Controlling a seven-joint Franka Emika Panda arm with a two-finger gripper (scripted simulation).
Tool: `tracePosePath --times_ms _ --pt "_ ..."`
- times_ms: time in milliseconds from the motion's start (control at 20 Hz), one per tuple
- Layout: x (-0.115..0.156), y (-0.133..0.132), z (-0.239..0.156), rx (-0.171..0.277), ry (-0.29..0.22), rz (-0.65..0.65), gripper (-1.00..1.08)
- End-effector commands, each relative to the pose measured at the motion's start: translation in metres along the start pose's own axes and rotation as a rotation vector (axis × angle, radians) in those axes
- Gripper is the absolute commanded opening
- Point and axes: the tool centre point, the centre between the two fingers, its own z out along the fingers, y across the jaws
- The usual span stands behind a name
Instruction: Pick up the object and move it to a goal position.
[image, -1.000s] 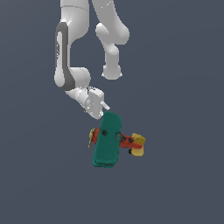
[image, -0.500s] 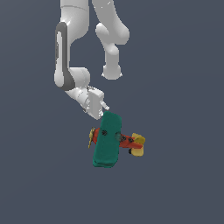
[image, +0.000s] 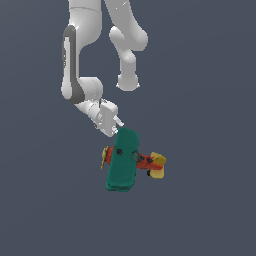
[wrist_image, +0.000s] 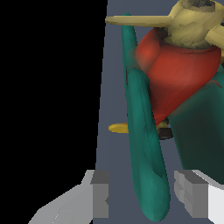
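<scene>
1. Grey finger pads (wrist_image: 99, 199) sit nearest the wrist camera, one on each side of a teal wing tip. The gripper (wrist_image: 146, 197) has its jaws spread, with the wing edge in the gap between them.
2. I can't confirm contact: in the wrist view there's visible space between each pad and the wing, so I read the fingers as apart and not clamped on anything.
3. Next out is the toy plane (wrist_image: 175, 87). Its teal wing (wrist_image: 144, 144) runs edge-on away from the fingers, and the second wing fills the frame's edge beside it.
4. Beyond the wing is the red body (wrist_image: 179, 74), with a small black wheel (wrist_image: 164, 132) just under it.
5. In front of the red body in the wrist view is the yellow nose with the propeller blade (wrist_image: 140, 20) sticking out sideways. A second yellow sliver (wrist_image: 118, 127) shows past the wing; I can't tell which part it is.
6. A black band covers a large strip of the wrist picture; I can't tell what it is.
7. In the exterior view, the plane (image: 122, 160) lies on the flat dark grey ground (image: 210, 210), wings seen from above, yellow tail (image: 158, 165) toward the exterior view's right and propeller toward its left.
8. The gripper (image: 119, 125) comes in tilted, touching or just beside the far end of the top wing.
9. The white arm (image: 80, 60) rises behind it to the top of the frame.
</scene>
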Motion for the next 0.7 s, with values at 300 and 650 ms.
tracePosePath --times_ms 300,650 --pt "0.009 0.005 -0.006 0.019 0.062 -0.009 0.28" --pt "0.015 0.009 -0.011 0.03 0.104 -0.015 0.28"
